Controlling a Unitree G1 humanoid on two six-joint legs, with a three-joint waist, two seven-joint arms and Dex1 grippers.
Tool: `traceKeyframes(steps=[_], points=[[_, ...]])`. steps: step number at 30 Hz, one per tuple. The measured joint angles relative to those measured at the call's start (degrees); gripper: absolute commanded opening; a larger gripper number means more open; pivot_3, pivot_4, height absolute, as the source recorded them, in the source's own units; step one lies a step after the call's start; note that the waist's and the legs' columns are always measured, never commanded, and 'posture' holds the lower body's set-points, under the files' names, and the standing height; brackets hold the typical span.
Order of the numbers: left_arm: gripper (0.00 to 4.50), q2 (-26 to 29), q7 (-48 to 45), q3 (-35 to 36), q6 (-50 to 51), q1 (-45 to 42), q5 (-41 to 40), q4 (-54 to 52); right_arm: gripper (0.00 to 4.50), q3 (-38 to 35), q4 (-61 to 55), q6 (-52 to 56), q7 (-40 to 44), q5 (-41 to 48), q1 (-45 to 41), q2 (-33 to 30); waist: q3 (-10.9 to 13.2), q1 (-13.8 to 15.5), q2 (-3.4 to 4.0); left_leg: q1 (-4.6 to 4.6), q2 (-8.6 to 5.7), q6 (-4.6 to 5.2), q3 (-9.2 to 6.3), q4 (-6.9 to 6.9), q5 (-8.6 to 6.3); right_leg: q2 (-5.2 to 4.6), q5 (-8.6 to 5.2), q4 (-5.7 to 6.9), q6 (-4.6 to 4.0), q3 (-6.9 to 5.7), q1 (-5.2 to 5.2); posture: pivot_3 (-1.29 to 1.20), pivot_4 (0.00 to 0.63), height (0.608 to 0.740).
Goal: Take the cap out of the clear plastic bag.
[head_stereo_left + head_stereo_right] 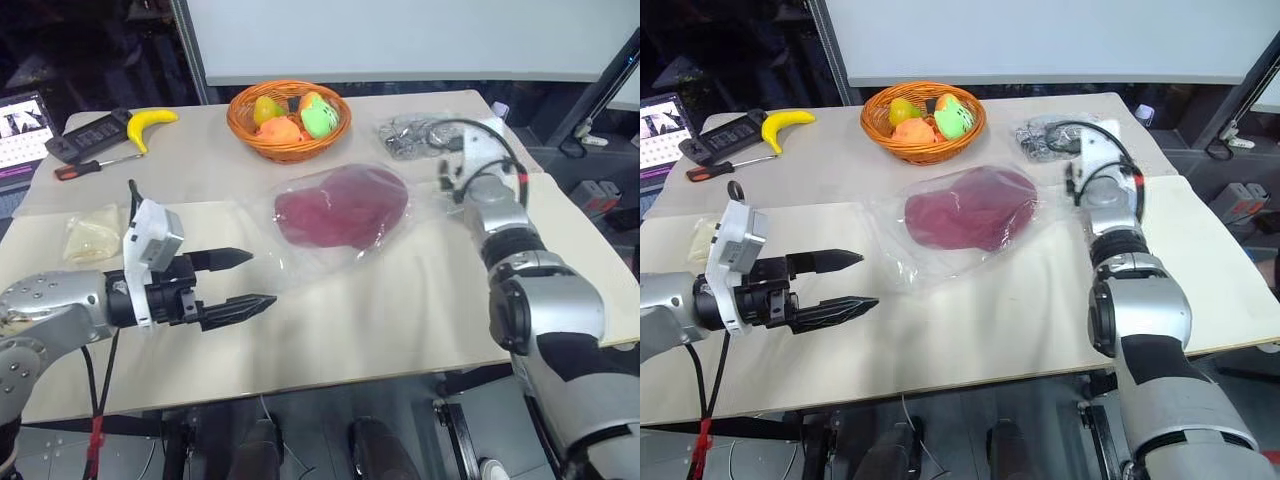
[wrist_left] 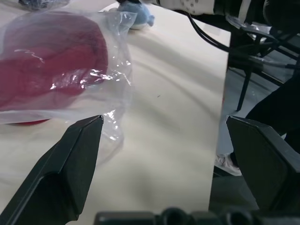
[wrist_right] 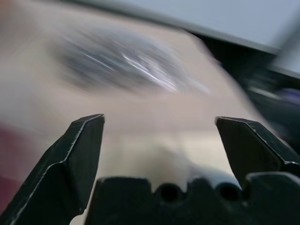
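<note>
Cap: dark red, lying flat mid-counter, sealed inside the clear plastic bag (not yet out).
Bag: crinkly, loose margin spilling past the cap toward the near-left corner; long axis slanting from near-left to far-right across the counter.
Left tool: two black fingers spread wide, empty, hovering level just short of the bag's near-left edge and pointing toward it.
Right tool: fingers wide apart, nothing between them, raised above the counter at the bag's far-right side, aimed past it toward a smaller bag of grey items.
Key relation: cap lying ahead and to the right of the left tool, just to the left of the right arm; bag between the two, so a pull from opposite ends looks feasible (a judgement only).
Nearer arm: hard to call; the left tool faces the loose plastic head-on, the right one sits beside the cap's bulge.
Likely risk: thin film slipping or the whole bag dragging with the cap.
Surroundings: basket of fruit behind the bag, banana, screwdriver, pale packet at the left.
Writing: none readable on cap or bag.
</note>
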Motion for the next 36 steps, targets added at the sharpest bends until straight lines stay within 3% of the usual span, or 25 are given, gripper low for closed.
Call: traceKeyframes(steps=[2,5,8,11,13,18,23,32,36], points=[[4.50,-0.66,1.41,0.87,0.00,0.59,-0.02,0.07,4.47,0.22,-7.11,1.65,10.96,3.36,-0.04,0.15,0.00,0.33,0.00,-0.01,0.01,0.00,0.00,0.00,0.00,0.00,0.00,-0.03,0.00,-0.02,0.00,0.00,0.150,0.740],[4.50,-1.31,3.11,2.19,0.00,1.74,-0.82,-0.15,4.47,5.29,-35.25,13.50,35.02,14.27,8.66,-2.00,0.00,1.09,0.00,-0.03,0.04,0.07,-0.03,0.02,-0.05,-0.01,0.00,-0.09,0.01,-0.09,0.05,0.00,0.150,0.740],[4.50,-2.36,4.68,2.51,0.00,2.08,-1.20,0.15,4.47,13.19,-59.37,25.76,51.31,22.92,19.58,-8.32,-0.01,2.63,0.00,-0.04,0.07,0.16,-0.07,0.17,-0.13,-0.01,0.01,-0.14,0.02,-0.18,0.15,0.00,0.150,0.740],[4.50,-3.35,6.46,2.43,-0.04,1.60,-1.61,0.71,4.47,18.69,-70.99,31.78,59.65,26.64,26.30,-12.43,0.00,2.84,0.01,-0.01,0.09,0.19,-0.05,0.38,-0.14,0.02,0.11,-0.10,0.06,-0.16,0.21,0.00,0.150,0.740],[4.50,-3.53,7.16,2.40,-0.04,1.60,-1.92,0.64,4.47,24.56,-77.22,30.21,64.31,22.82,30.50,-18.74,-0.01,3.12,0.00,0.23,0.13,0.18,-0.05,0.56,-0.15,0.07,0.11,-0.13,0.07,-0.19,0.53,0.00,0.150,0.740],[4.50,-3.75,8.33,2.39,-0.04,2.05,-2.97,-0.46,4.47,31.75,-71.57,17.62,54.49,2.31,31.62,-20.15,-0.01,2.64,-0.01,0.58,0.45,0.16,0.25,0.69,-0.15,0.24,0.17,-0.21,0.01,-0.11,0.77,0.00,0.150,0.740],[4.50,-4.09,10.49,2.43,-0.04,2.09,-5.72,-1.38,4.47,33.14,-65.46,7.96,42.58,-11.92,31.62,-19.27,-0.02,2.60,-0.02,0.56,0.52,0.14,0.29,0.69,-0.16,0.33,0.21,-0.21,-0.06,-0.02,0.75,0.00,0.150,0.740],[4.50,-4.06,11.30,2.02,-0.06,1.34,-6.43,-1.33,4.47,37.36,-56.41,1.52,20.76,-29.25,34.39,-6.78,-0.05,2.04,-0.08,0.58,0.51,0.10,0.26,0.68,-0.18,0.39,0.24,-0.20,-0.04,0.05,0.79,0.00,0.150,0.740],[4.50,-4.06,11.24,1.78,-0.13,0.17,-6.33,-0.99,3.32,37.17,-53.90,1.95,17.13,-31.17,35.15,-3.46,-0.15,1.75,-0.24,0.77,0.60,0.10,0.28,0.70,-0.18,0.45,0.32,-0.19,-0.08,0.06,0.92,0.00,0.150,0.740]])
